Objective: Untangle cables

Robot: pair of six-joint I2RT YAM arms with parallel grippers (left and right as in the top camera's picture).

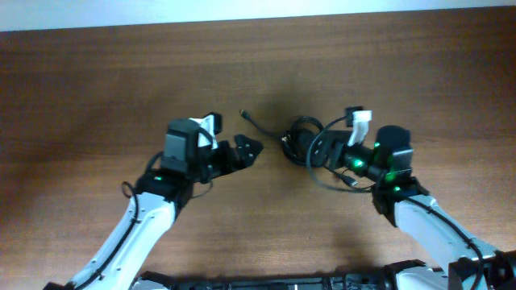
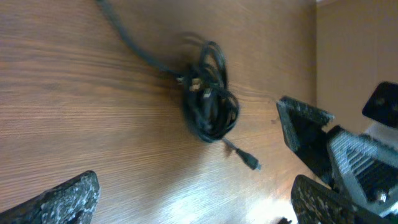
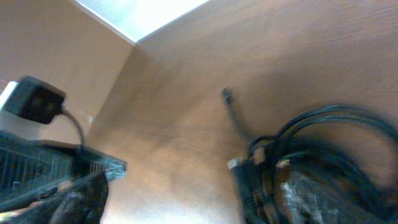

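Thin black cables (image 1: 300, 138) sit as 1 small knotted coil on the brown wood-grain counter (image 1: 97, 89), between the 2 arms. Overhead shows 1 loose tail (image 1: 250, 119) running off toward the left arm's side. Only the left wrist view shows a short plug end (image 2: 250, 163) poking out below the knot. Left end effector (image 1: 247, 151): released, jaws wide, apart from coil. Right end effector (image 1: 321, 151): also spread, at the coil; contact unclear.

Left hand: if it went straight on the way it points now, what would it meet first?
The knotted cables, which lie directly ahead of the left hand, with nothing else showing between them. Its height above the table is unclear, so it might pass just over them.
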